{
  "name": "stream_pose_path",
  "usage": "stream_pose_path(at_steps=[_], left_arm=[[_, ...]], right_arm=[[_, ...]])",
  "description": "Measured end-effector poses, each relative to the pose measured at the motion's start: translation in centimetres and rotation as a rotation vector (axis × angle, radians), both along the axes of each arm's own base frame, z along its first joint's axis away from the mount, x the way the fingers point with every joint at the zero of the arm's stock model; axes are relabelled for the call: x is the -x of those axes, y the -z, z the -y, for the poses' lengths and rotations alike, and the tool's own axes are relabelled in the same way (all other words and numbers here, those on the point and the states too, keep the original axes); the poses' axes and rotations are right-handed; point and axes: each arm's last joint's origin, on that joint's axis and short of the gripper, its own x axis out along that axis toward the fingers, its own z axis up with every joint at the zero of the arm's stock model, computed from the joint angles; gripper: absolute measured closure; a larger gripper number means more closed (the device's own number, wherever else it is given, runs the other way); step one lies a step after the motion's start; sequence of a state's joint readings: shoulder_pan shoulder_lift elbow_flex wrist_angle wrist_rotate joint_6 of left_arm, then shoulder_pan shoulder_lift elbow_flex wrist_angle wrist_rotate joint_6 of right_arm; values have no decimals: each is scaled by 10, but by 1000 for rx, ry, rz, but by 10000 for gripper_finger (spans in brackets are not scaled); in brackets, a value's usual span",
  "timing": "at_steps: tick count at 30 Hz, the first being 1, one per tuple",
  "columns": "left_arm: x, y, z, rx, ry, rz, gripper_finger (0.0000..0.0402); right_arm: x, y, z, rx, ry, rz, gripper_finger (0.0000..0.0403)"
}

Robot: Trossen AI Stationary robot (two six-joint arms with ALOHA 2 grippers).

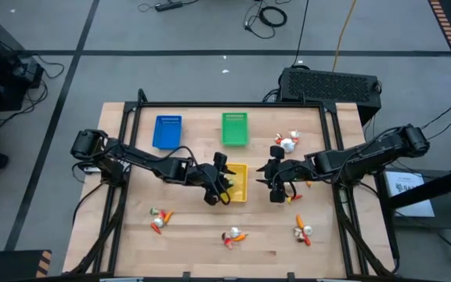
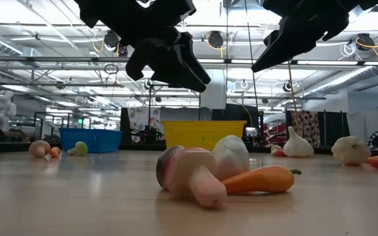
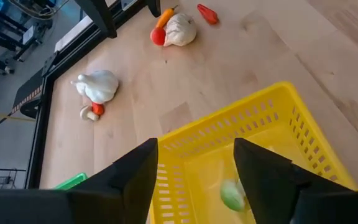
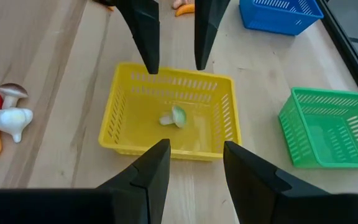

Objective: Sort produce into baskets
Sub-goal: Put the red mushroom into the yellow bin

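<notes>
The yellow basket point(image 1: 239, 182) stands at the table's middle, with a small green-and-white piece of produce point(image 4: 174, 117) inside it on its floor. My left gripper point(image 3: 194, 180) hangs open above the basket's left side, fingers apart with nothing between them. It also shows from the right wrist view point(image 4: 176, 37). My right gripper point(image 4: 197, 171) hangs open just right of the basket, tilted down toward it, also with nothing between its fingers. In the low view both grippers, the left point(image 2: 169, 62) and the right point(image 2: 294, 36), are well clear of the tabletop.
The blue basket point(image 1: 167, 131) and green basket point(image 1: 235, 129) stand at the far side. Small clusters of produce lie near the front at the left point(image 1: 156, 221), the middle point(image 1: 233, 236) and the right point(image 1: 302, 231), and at the far right point(image 1: 286, 142).
</notes>
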State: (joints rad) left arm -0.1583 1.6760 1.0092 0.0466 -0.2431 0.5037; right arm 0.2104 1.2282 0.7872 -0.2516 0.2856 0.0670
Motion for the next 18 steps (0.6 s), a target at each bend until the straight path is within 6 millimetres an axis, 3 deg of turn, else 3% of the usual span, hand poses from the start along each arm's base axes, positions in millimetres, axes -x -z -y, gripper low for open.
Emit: stream_pose_path(at_steps=[18], left_arm=[[0,-10,26,-17,10,72,178]], right_arm=[[0,0,0,1,0,-4,261]])
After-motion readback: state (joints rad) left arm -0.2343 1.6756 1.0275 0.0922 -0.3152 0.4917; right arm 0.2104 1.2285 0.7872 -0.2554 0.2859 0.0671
